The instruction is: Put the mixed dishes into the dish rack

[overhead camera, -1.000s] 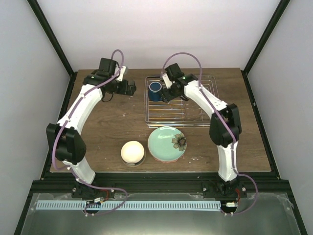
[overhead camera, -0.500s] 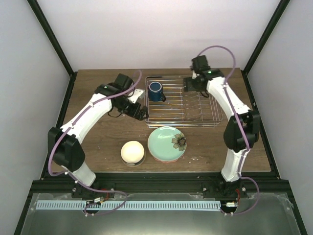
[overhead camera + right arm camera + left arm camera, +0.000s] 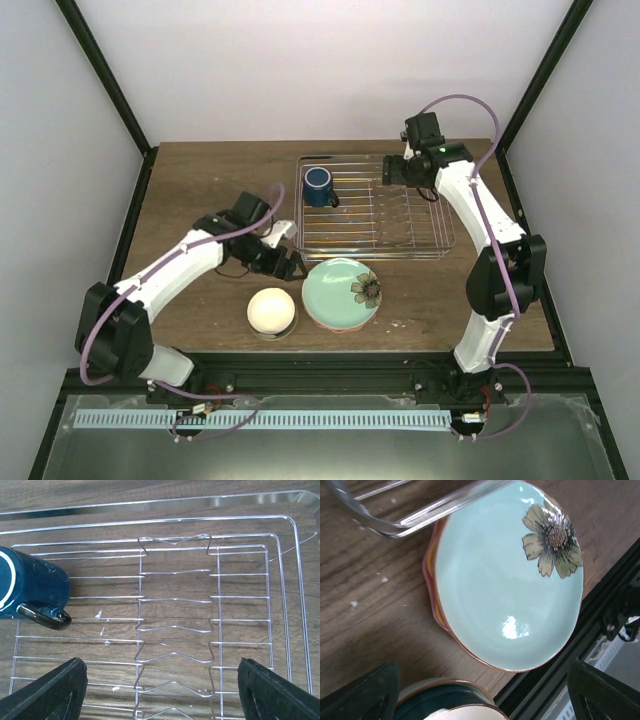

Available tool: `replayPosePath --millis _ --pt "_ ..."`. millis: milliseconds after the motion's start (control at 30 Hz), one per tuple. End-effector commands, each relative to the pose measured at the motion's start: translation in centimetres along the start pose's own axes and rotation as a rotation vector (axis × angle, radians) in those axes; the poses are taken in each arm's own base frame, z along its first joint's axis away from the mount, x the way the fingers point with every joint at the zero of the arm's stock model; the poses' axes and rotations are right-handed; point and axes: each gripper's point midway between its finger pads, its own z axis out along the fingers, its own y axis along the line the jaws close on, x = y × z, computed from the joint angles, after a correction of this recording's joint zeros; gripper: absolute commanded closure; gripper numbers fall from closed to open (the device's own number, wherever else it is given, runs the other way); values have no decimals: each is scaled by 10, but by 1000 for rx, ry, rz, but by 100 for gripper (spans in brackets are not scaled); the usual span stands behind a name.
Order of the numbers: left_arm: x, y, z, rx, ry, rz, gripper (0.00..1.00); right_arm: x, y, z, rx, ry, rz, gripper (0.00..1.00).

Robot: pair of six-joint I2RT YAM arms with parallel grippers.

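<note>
The wooden surface (image 3: 200, 190) carries everything. On its far right part sits the dish rack (image 3: 400, 218), a stiff chrome wire frame with upright prongs down its middle and most of its slots unfilled.

Just near of the rack lies the mint-green flower-marked plate (image 3: 340, 292), flat on top of the scalloped pink-red plate (image 3: 427, 567), of which only a sliver of edge shows on the left. Whether the top plate touches the rack's wire I cannot tell. Both look glazed, hard, slick and breakable. Lying flat, the top plate probably offers only its rim, best pinched at the left edge, where the lower plate leaves little room for a finger underneath.

The cream-white bowl (image 3: 271, 310) stands left of the plates near the front edge, smooth and rounded, so its rim is likely the safer hold.

The dark blue mug (image 3: 318, 186) stands upside down in the rack's far left corner.

The left tool (image 3: 290, 262) hovers between bowl and plates, spread wide and carrying nothing. The right tool (image 3: 395, 172) hangs over the rack's far side, also wide and bare.
</note>
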Motion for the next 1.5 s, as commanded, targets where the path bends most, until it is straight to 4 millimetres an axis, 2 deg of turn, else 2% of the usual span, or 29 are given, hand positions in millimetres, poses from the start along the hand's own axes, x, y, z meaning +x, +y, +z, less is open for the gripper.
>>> replayPosePath --millis 0,200,567,900,1333,1467 --pt "-7 -13 18 -18 -102 103 7 -2 4 -10 -25 -28 -2 17" --pt "-7 -25 45 -20 -134 150 8 6 -1 -20 -14 -43 -25 17" --pt "-3 2 66 -144 -114 134 9 23 -4 -35 -32 -55 -34 17" --pt "2 4 88 -100 -79 125 12 27 -7 -40 -19 -59 -42 17" --pt "16 5 106 -61 -28 109 37 32 -7 -33 -19 -38 -44 17" --pt "18 6 107 -60 -25 107 52 35 -9 -34 -13 -37 -44 16"
